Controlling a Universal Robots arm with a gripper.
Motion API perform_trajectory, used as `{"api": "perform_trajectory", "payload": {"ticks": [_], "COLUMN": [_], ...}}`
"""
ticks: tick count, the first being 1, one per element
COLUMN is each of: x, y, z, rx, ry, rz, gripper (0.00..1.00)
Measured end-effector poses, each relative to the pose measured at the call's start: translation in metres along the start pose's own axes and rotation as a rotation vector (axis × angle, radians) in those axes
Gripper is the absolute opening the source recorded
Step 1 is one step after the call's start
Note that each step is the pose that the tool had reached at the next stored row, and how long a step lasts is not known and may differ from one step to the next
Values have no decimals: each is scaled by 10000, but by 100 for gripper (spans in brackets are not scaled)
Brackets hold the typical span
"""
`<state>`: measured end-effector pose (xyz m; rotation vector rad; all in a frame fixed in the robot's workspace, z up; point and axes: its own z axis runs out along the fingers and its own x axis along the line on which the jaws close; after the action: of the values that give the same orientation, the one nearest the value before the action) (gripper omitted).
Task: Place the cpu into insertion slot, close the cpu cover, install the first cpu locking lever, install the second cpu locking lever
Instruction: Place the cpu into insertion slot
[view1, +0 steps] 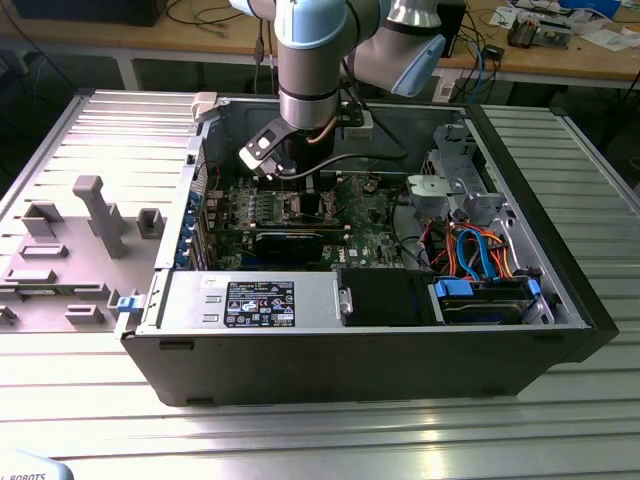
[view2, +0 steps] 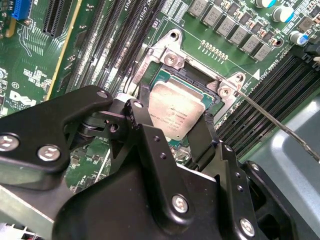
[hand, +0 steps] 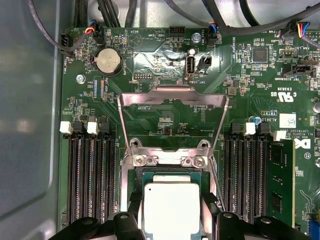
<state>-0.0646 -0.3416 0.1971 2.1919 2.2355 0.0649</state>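
The cpu, a square chip with a dull silver top, lies level in the insertion slot, which has a silvery rim. My gripper stands straight over it inside the computer case. Its black fingers press against two opposite edges of the cpu. The cpu cover, a thin metal frame, is swung open and lies back from its hinge beyond the socket. A thin wire locking lever sticks out to one side, unlatched. In the exterior view the gripper reaches down onto the motherboard.
Long black memory slots run along both sides of the socket, with a fitted memory stick. A coin battery and cables lie past the cover. Drive cage and blue cables fill the case at the exterior view's right. A grey fixture sits outside.
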Motion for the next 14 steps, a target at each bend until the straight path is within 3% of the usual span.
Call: {"api": "perform_trajectory", "payload": {"ticks": [7, 8, 14], "x": [1, 1, 13], "y": [1, 0, 0], "z": [3, 2, 1], "rx": [-5, -3, -1], "ry": [7, 5, 0], "rz": [4, 5, 8], "gripper": [55, 62, 62]}}
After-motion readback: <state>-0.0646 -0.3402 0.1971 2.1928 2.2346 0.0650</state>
